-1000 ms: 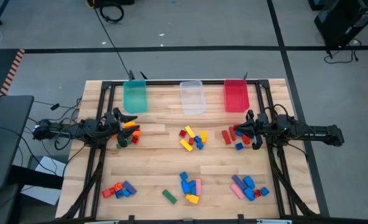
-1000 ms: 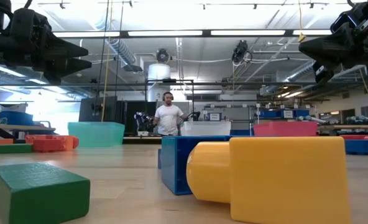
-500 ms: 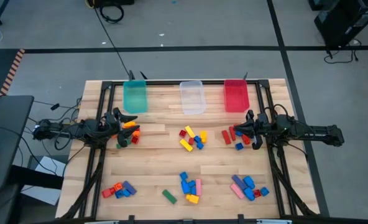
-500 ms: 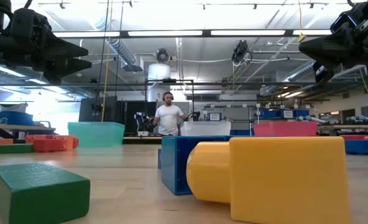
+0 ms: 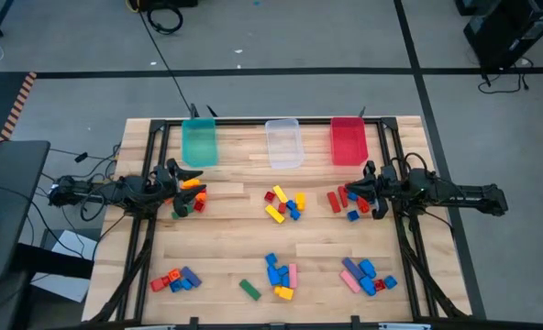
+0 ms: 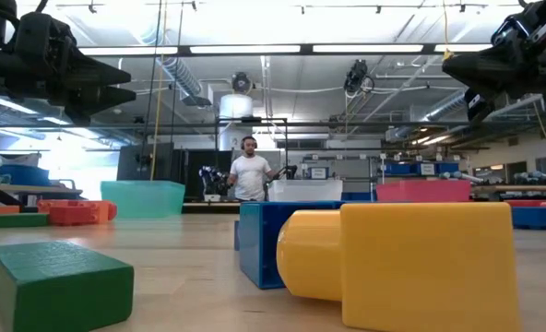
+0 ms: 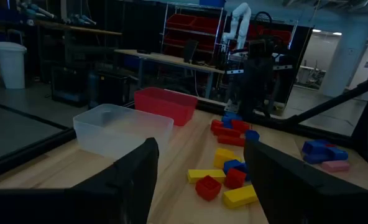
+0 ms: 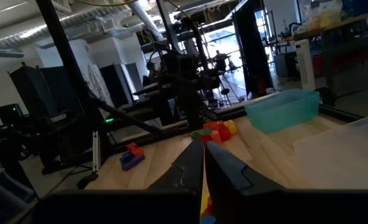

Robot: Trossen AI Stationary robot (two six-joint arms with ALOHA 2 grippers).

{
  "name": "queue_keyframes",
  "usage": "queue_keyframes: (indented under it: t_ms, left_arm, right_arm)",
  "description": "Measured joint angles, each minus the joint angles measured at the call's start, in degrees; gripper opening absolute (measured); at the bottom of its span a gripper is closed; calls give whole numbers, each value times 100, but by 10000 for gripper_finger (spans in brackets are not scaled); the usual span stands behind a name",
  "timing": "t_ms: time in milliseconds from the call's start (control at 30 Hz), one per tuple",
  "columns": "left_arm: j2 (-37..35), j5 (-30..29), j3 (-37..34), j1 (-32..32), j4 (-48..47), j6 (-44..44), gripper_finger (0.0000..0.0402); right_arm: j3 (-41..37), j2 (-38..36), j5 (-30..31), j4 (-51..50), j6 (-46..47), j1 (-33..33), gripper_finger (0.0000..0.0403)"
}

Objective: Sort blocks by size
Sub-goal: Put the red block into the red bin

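Blocks (image 5: 284, 204) lie loose on the wooden table (image 5: 230, 257) in six clusters. Centre cluster: yellow, red and blue pieces. Left cluster (image 5: 189, 196): orange, green and red, just beside the left gripper (image 5: 182, 174). Right cluster (image 5: 347, 201): red and blue, just beside the right gripper (image 5: 365, 186). Near edge: a red, orange and blue group at left (image 5: 176, 280), a blue, pink and yellow group in the middle (image 5: 279, 275), a purple, pink and blue group at right (image 5: 365, 273). A single green block (image 5: 249, 289) sits apart, near the middle group. In the low view this green block (image 6: 59, 281) is at near left, with a large yellow block (image 6: 411, 266) touching a blue one (image 6: 271, 242).

No block is in any bin. Along the far edge: teal bin (image 5: 199, 142) left, clear bin (image 5: 284, 143) centre, red bin (image 5: 348, 139) right.

Left gripper: fingers (image 7: 134, 177) wide apart, nothing between them, above the table at the left side. Right gripper (image 8: 203, 167): fingers pressed together, holding nothing, above the table at the right side.

A person (image 6: 250, 173) stands in the room beyond the table.
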Motion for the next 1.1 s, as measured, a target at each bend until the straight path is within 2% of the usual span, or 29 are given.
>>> queue_keyframes:
  t_ms: [367, 533, 733, 833, 967, 1100]
  left_arm:
    - [0, -1, 1, 1, 0, 0, 245]
    - [0, -1, 0, 1, 0, 0, 245]
    - [0, -2, 0, 2, 0, 0, 245]
    - [0, -1, 1, 1, 0, 1, 245]
    - [0, -1, 0, 1, 0, 0, 245]
    - [0, -2, 0, 0, 0, 2, 245]
  right_arm:
    - [0, 0, 214, 13, -373, -1, 30]
    - [2, 0, 621, 11, -888, -2, 30]
    - [0, 1, 673, 11, -895, 0, 30]
    - [19, 70, 992, -13, -782, -2, 31]
    - [525, 434, 1397, -89, -669, 0, 45]
    - [1370, 1191, 1971, -768, -786, 1, 75]
